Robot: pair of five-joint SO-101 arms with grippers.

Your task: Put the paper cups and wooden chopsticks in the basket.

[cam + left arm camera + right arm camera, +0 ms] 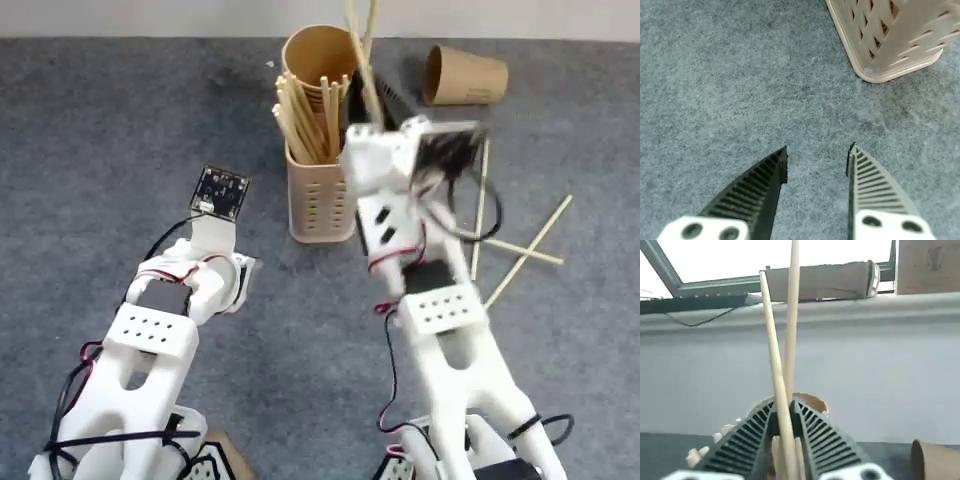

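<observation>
A beige perforated basket (320,205) stands mid-table with several wooden chopsticks (305,115) and a paper cup (318,52) upright in it. My right gripper (368,100) hangs just above the basket's right side, shut on two chopsticks (790,315) that point upward. Its wrist view shows the cup's rim (815,401) just behind the fingers. A second paper cup (465,75) lies on its side at the back right. Three loose chopsticks (528,250) lie on the carpet to the right. My left gripper (817,150) hovers open and empty over the carpet, left of the basket's base (890,50).
Grey carpet covers the table. The left arm (160,320) and the right arm (440,320) stretch in from the front edge. The right arm's black cable (478,215) loops over the loose chopsticks. A wall and window ledge (815,310) rise beyond the table.
</observation>
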